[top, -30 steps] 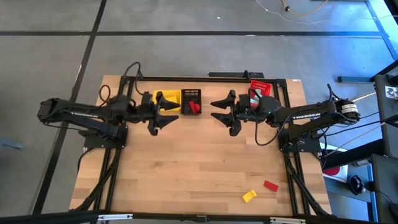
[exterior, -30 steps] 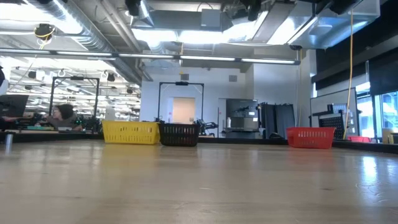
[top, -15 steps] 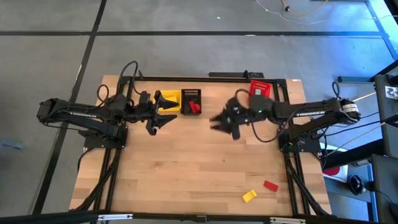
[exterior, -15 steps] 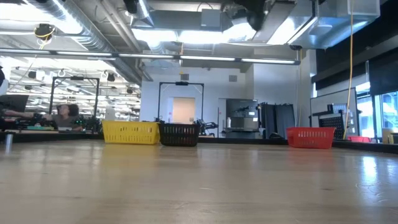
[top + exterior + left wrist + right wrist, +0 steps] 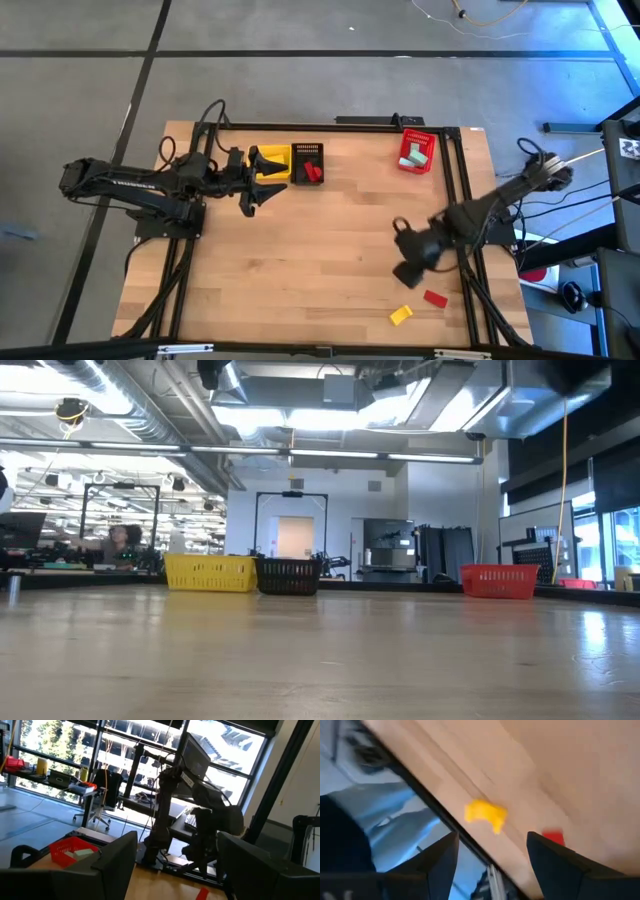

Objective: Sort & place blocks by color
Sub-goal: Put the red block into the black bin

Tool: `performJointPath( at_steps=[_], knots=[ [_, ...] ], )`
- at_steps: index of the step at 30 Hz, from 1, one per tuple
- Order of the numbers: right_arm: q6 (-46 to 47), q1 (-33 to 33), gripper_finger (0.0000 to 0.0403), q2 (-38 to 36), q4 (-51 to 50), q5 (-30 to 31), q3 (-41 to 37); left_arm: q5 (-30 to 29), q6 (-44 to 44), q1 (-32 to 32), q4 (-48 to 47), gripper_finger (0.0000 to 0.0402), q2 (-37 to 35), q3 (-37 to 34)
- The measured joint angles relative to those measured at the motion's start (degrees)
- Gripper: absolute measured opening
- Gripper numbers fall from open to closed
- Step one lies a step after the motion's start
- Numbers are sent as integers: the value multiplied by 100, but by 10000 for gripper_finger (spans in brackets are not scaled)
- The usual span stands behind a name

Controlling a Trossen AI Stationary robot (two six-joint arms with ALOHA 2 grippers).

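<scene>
Inside, red basket (image 5: 417, 150) holds a teal block (image 5: 411, 158).

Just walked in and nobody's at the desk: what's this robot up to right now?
It is sorting small blocks into baskets by color. The right gripper, open and empty, is over the table's near right part, close to the two loose blocks: a yellow block and a red block. The left gripper waits, open, beside the yellow basket at the far edge. The black basket holds a red piece, and the red basket holds a pale green one.
</scene>
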Motion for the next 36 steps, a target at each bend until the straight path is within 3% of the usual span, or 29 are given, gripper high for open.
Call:
performJointPath(
  at_steps=[6,11,18,36],
  knots=[
    [1922,1057,236,2,54,-398,-843,0,0,-2,2,267,0,0],
    [2682,1492,236,2,355,-760,-1448,0,-2,-2,-5,267,0,0],
    [2702,1598,236,201,1494,-767,-1979,0,-35,-2,-94,267,0,0],
    [1605,1660,236,1318,1822,-765,-1998,-20,-35,-2,-98,267,0,0]
  ],
)
